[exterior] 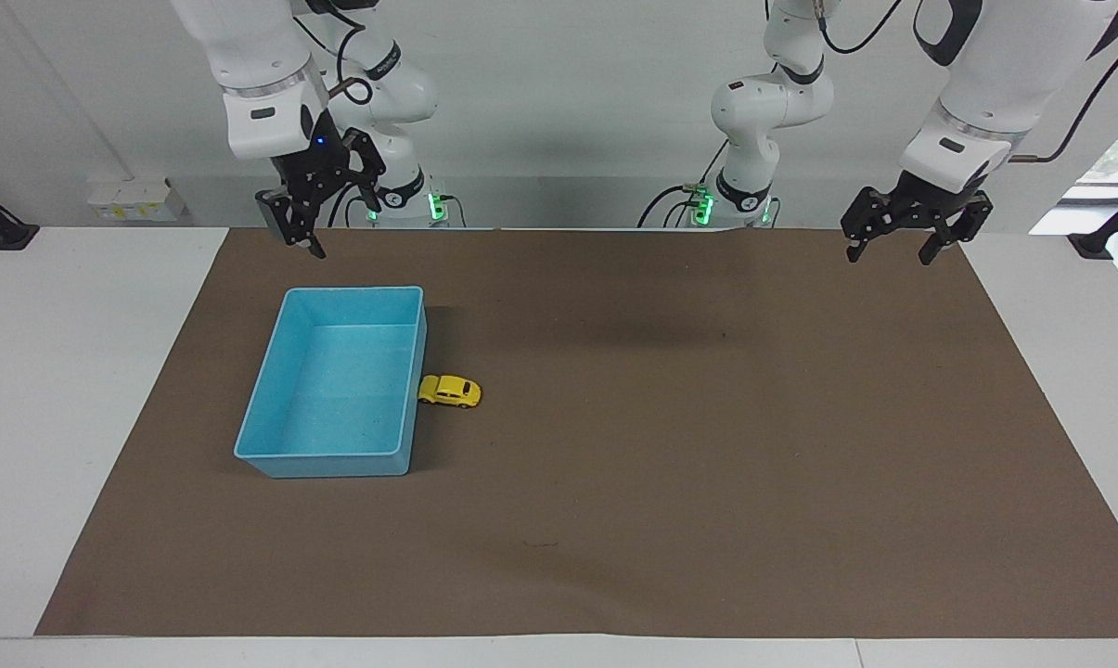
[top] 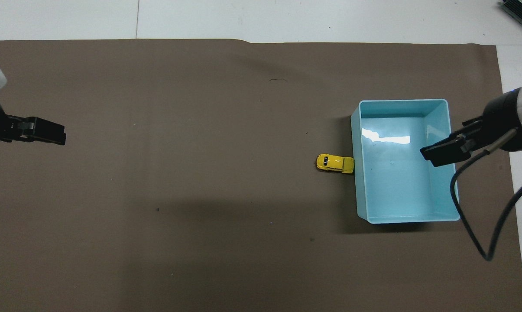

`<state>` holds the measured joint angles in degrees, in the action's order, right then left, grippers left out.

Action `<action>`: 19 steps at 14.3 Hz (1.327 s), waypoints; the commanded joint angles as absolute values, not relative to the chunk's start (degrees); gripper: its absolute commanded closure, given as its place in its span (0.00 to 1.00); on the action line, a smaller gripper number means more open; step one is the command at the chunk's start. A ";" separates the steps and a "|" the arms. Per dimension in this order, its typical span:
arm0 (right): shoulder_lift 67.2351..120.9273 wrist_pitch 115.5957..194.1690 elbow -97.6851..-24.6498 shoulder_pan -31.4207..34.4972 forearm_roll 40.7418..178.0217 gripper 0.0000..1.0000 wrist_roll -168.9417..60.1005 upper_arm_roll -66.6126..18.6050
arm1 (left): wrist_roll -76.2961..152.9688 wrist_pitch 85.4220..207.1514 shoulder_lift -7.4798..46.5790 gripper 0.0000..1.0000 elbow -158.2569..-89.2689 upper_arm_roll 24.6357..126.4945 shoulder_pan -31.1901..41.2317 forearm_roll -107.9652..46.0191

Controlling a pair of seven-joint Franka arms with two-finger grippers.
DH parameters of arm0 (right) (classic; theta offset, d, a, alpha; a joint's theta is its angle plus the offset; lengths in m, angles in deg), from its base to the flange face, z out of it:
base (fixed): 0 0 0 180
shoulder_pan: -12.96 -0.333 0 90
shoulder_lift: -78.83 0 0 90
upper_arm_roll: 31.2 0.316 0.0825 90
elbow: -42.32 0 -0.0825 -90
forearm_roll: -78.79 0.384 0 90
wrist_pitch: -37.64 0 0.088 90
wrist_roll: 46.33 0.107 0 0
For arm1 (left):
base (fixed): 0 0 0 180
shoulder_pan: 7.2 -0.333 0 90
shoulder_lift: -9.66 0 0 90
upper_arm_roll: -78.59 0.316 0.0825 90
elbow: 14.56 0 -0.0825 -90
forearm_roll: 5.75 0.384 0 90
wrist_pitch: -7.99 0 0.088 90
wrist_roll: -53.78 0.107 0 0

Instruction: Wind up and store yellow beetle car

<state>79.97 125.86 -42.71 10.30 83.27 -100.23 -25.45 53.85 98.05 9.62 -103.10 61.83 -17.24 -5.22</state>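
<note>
- Currently, the tiny bright-yellow beetle-shaped toy car [exterior: 450, 391] [top: 335, 163] is seen on the brown paper mat [exterior: 670, 445] [top: 200, 182], touching the outer wall of the light-blue rectangular plastic bin [exterior: 410, 399] [top: 357, 173] on the side toward the left arm's end of the table.
- The right gripper [exterior: 301, 237] [top: 436, 155] is held in the air, empty, its fingers spread apart; in the overhead view it is seen over the bin, with the car below it and off toward the left arm.
- The left gripper [exterior: 893, 249] [top: 48, 133] is held aloft over the mat's edge at the left arm's end, fingers apart and empty, well apart from car and bin; this arm waits.
</note>
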 commanded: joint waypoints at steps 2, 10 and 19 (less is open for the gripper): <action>79.00 133.15 -49.78 10.77 84.77 0.00 -111.35 -21.90 | 53.60 96.85 8.87 0.00 -103.16 61.45 -17.92 -6.01; 85.86 142.64 -55.65 6.82 83.72 0.00 -117.52 -20.31 | 53.25 97.03 9.40 0.00 -102.81 65.92 -13.36 -6.27; 83.40 157.86 -74.65 4.79 80.73 0.00 -119.20 -20.31 | 53.60 94.48 9.14 0.00 -102.72 69.45 -9.22 -6.19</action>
<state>85.81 154.71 -69.88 4.89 81.78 -117.68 -20.29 53.85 95.69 9.64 -103.07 68.19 -10.36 -5.42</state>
